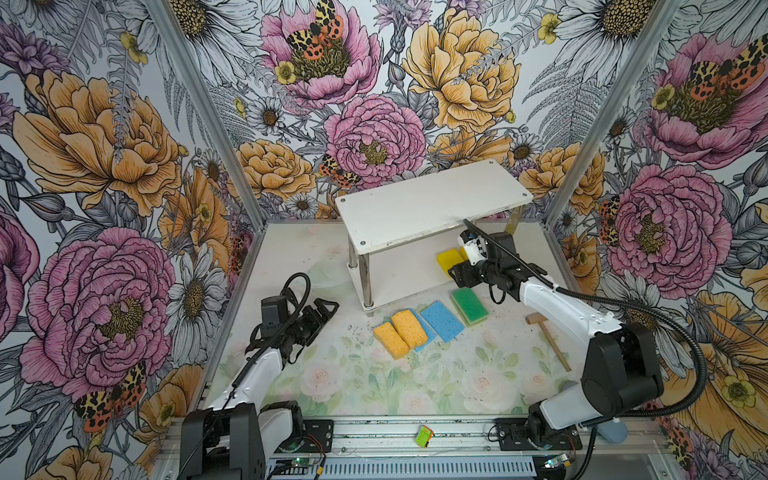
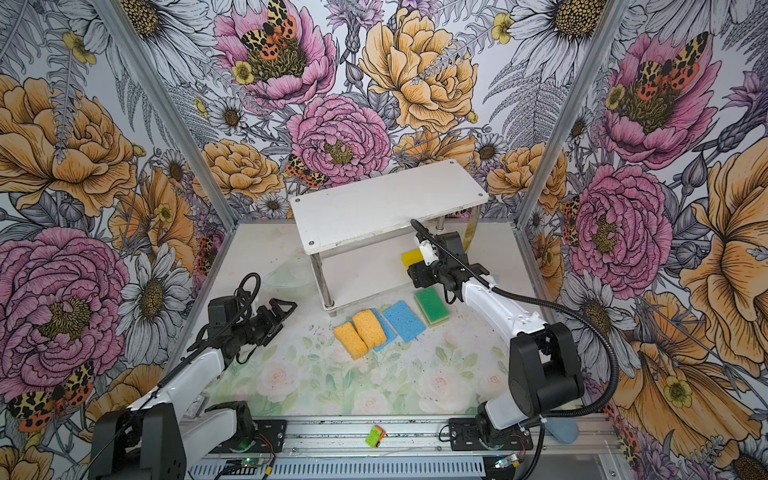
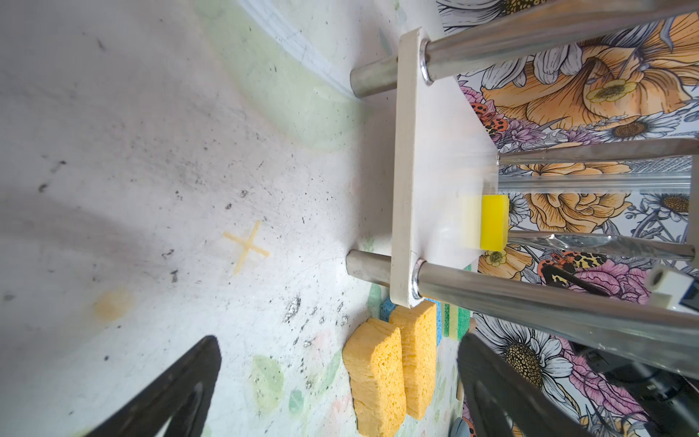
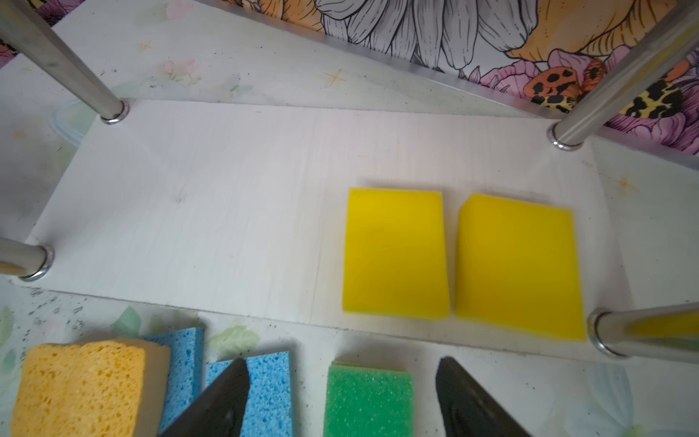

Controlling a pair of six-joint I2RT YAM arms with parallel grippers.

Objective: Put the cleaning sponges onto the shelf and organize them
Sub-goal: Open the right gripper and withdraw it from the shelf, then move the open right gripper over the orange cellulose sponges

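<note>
Right tool (image 4: 342,365) was seen released and empty, two bright yellow sponges (image 4: 395,251) laid just ahead of it on the lower shelf board (image 4: 189,208), left tool (image 1: 325,309) likewise released.

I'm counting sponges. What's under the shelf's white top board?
Two bright yellow rectangular sponges, side by side on the white lower board. In both top views the right gripper hides parts of them.
</note>
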